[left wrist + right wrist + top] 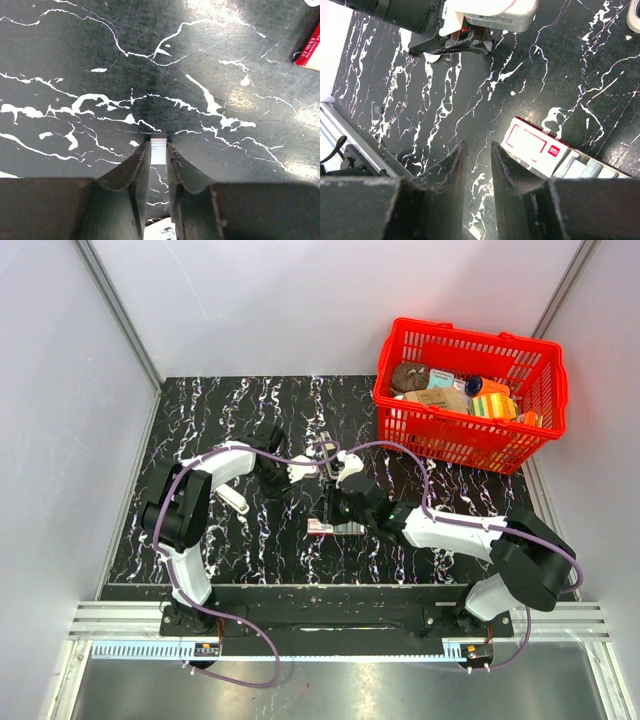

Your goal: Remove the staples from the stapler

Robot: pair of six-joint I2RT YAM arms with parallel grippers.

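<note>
In the left wrist view my left gripper (pixel 158 146) is shut on the staples (pixel 158 151), a short silvery, finely segmented strip held between the fingertips just above the black marble table (pixel 150 65). In the top view this gripper (pixel 300 472) sits mid-table. My right gripper (pixel 478 146) is slightly open and empty, hovering over the table beside the red-and-white box (pixel 535 145); in the top view it (pixel 347 502) is just right of the left gripper. I cannot pick out the stapler with certainty.
The red-and-white box (pixel 320 527) lies near the front middle, its tray (pixel 585 169) pulled out. A white oblong object (pixel 232 498) lies under the left arm. A red basket (pixel 440 430) with several items stands at the back right. Grey walls enclose the table.
</note>
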